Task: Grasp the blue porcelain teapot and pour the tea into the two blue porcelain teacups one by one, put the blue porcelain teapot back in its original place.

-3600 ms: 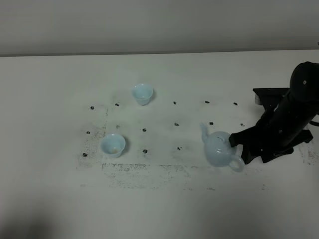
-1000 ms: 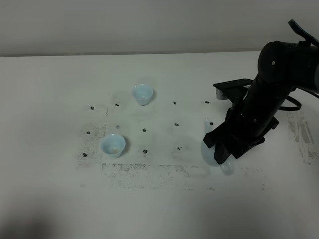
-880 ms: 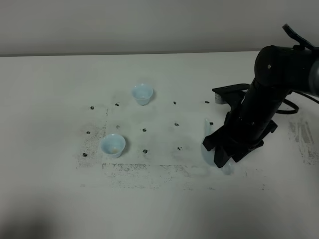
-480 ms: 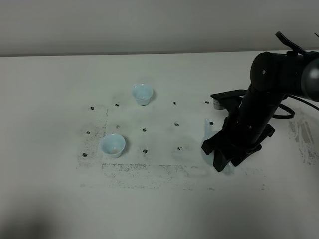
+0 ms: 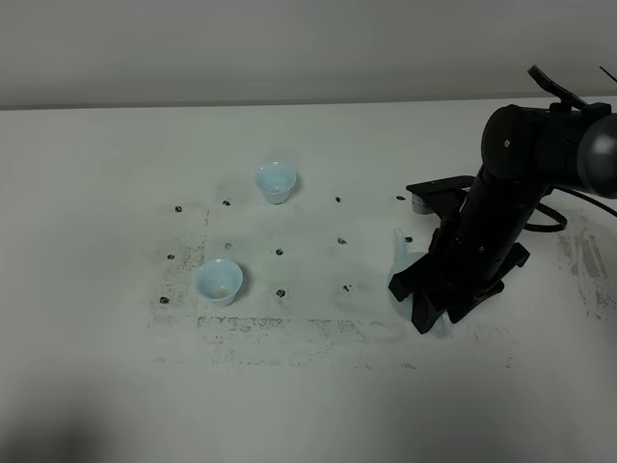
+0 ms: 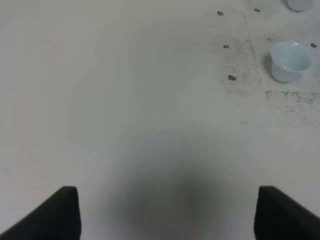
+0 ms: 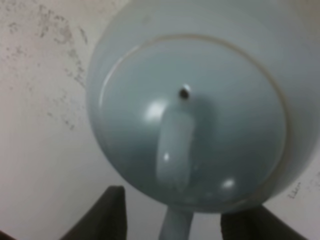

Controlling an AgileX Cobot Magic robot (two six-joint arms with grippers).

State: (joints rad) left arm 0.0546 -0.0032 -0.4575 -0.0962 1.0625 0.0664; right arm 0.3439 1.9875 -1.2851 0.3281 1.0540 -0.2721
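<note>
The right end effector [image 7: 172, 222] is lowered over the blue porcelain teapot [image 7: 190, 110]. Its fingers [image 7: 107, 215] are spread either side of the loop handle, untouched. The teapot is seated on the tabletop [image 5: 116, 174]. One blue porcelain teacup [image 5: 219, 281] and a second teacup [image 5: 276, 181] are set well apart from the teapot, off its spout side. The left end effector [image 6: 167, 212] is held wide open.

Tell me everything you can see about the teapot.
The teapot is pale sky-blue and glossy, like glazed porcelain: round body, round lid with a small vent hole and a long knob. It seems to stand upright on the white table. In the high view the right arm hides most of it, leaving the spout visible. The open right gripper straddles its handle, with gaps on both sides.
</note>
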